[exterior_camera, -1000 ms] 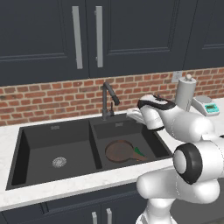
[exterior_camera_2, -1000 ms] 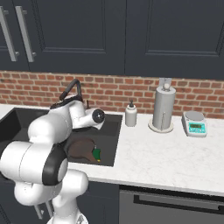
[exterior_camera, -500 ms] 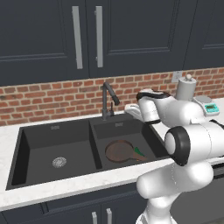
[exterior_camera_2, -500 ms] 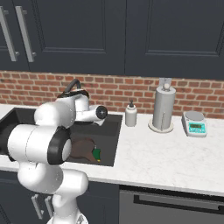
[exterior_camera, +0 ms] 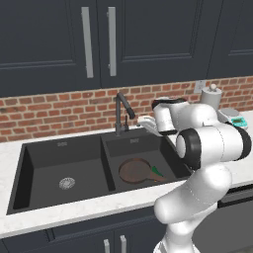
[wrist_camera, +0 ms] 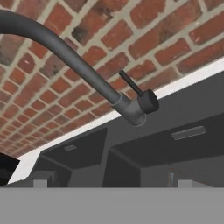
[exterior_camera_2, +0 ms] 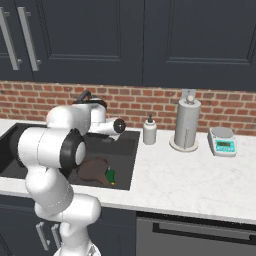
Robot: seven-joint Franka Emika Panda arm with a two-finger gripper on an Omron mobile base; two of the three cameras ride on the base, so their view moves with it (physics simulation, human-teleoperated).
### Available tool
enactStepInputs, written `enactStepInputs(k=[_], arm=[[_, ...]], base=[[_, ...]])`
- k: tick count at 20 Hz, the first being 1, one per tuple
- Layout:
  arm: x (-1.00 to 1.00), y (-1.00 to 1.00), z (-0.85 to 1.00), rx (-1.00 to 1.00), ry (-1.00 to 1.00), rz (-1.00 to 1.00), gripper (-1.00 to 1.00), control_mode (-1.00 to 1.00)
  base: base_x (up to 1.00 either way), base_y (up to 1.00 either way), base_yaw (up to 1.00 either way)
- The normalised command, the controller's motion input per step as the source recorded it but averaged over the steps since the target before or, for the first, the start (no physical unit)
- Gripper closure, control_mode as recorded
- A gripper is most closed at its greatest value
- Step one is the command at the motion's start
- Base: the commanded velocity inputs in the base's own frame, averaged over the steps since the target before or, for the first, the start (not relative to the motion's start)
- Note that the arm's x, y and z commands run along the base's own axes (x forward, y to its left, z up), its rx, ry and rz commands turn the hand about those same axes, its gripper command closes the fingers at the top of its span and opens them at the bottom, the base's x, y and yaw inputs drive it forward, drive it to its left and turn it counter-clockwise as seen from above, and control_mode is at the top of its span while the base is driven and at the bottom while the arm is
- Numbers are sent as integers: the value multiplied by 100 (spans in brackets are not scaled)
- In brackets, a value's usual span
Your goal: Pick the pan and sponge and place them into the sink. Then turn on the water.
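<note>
Left base view: my arm reaches from the lower right across the sink (exterior_camera: 20, 183), so that my claw (exterior_camera: 144, 122) hangs just beside the faucet (exterior_camera: 120, 112) at the back of the bench (exterior_camera: 74, 212).
Claw: jaws spread as wide as they go, with nothing between them; I judge this is the stance for pushing a lever, not for lifting.
Pan (exterior_camera: 134, 170): round, shallow, dark brown, lying flat on the floor of the narrower right-hand basin, short dark handle pointing toward the front right.
Sponge (exterior_camera: 157, 171): small block, green over yellow, in the same basin at the pan's handle end; whether it touches the handle I cannot tell.
Sink: matte black, two basins with a dividing wall; a round silver drain (exterior_camera: 67, 183) shows in the wide left basin, which holds nothing else.
Stage: both items lie in the sink, so I judge only the water is left; no stream shows at the spout.
Hand view, faucet (wrist_camera: 65, 57): dull grey curved tube, smooth, meeting a thicker collar.
Lever (wrist_camera: 139, 93): thin dark rod ending in a blocky knob, angled out from the collar toward me.
Backdrop: red-brown brick wall (wrist_camera: 131, 26) with pale mortar; white speckled bench edge below it.
</note>
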Motion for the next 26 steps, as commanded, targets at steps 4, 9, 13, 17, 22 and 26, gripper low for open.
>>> enactStepInputs(k=[4, 9, 13, 17, 22, 26], arm=[[26, 8, -8, 1, 0, 7, -100, -100], [33, 7, -14, 2, 0, 6, -100, -100], [32, 0, -19, 3, 0, 2, -100, -100], [32, 1, -26, 4, 0, 1, -100, -100], [30, 3, -25, 4, 0, 0, -100, -100], [26, 8, -23, 2, 0, 1, -100, -100]], base=[[0, 0, 0], [0, 0, 0], [0, 0, 0], [0, 0, 0], [0, 0, 0], [0, 0, 0]])
